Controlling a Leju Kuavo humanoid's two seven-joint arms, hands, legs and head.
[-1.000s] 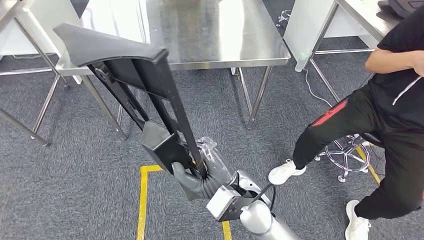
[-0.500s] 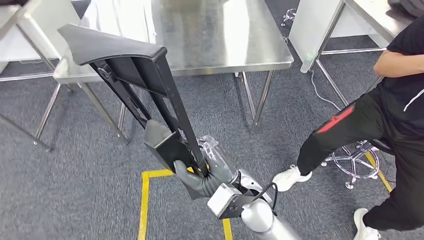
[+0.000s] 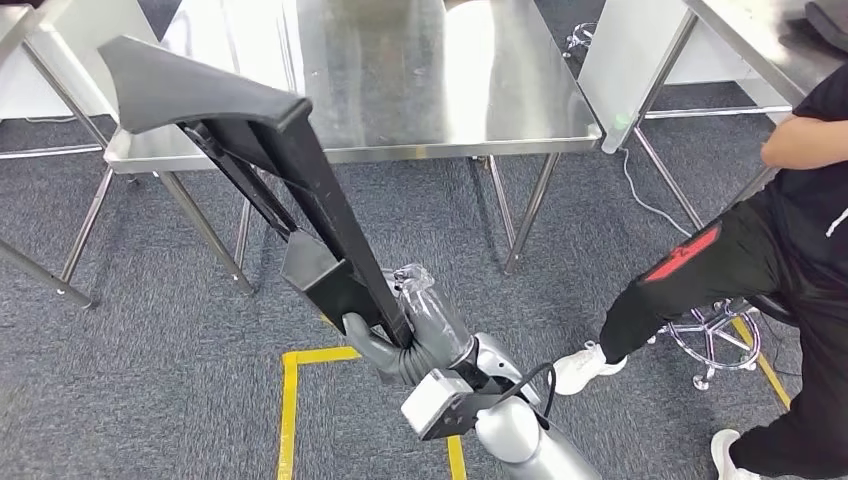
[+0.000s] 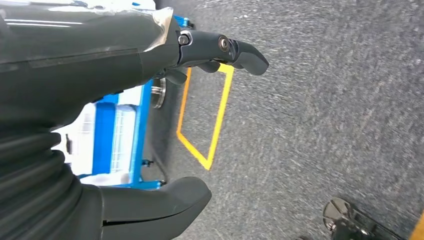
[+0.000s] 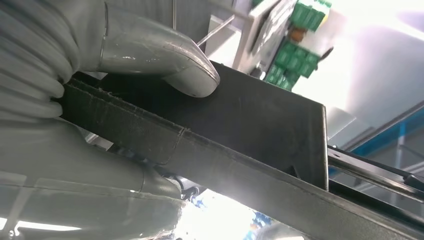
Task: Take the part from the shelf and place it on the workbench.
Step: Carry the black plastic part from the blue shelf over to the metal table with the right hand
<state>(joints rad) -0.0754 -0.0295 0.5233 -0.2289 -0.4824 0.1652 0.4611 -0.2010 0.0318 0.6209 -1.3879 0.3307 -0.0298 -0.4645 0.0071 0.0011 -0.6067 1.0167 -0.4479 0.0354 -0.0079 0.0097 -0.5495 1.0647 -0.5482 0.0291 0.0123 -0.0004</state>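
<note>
The robot's right hand (image 3: 395,340) grips the lower end of a long black plastic part (image 3: 300,190), a framed moulding with a broad curved cap at its far end, and carries it upright and tilted toward the stainless-steel surface (image 3: 400,70) ahead. The right wrist view shows the grey thumb (image 5: 165,60) pressed flat on the part's dark panel (image 5: 250,120), with the fingers wrapped beneath its ribbed edge.

Compared with a second ago, the steel surface sits lower and larger in the head view and the yellow floor marking (image 3: 290,400) has slid back toward the robot, so the whole scene has shifted. The judgement is that the robot is walking forward. The part's cap now overlaps the near left corner of the surface in the picture, though it is held in the air and rests on nothing.

The left hand (image 4: 150,125) hangs by the robot's side over grey carpet (image 4: 325,125), holding nothing, its fingers (image 4: 225,50) and thumb apart.

A person in black trousers with a red stripe (image 3: 730,270) sits on a stool to the right, near the robot's path.

The pick appears done; what remains is closing the last gap and laying the part down on the surface.
</note>
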